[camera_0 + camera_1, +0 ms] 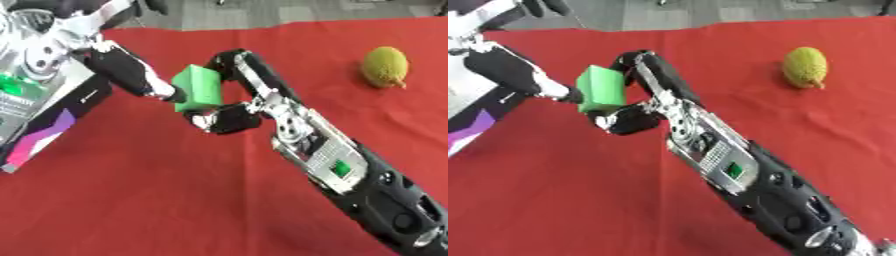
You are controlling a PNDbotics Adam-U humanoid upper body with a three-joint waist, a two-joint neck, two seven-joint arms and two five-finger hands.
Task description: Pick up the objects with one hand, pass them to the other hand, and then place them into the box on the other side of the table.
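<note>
Right hand reaching in from the lower right above the red tablecloth, fingers and thumb curled around a green block held off the surface near the cloth's left-centre. Left hand meeting the block from the left, only the thumb tip touching its side, curl impossible to tell. Box at the left edge; farther right, a bumpy yellow-green fruit lying well apart.

No lettering can be read: the box beside the left hand carries only blurred, illegible print.
</note>
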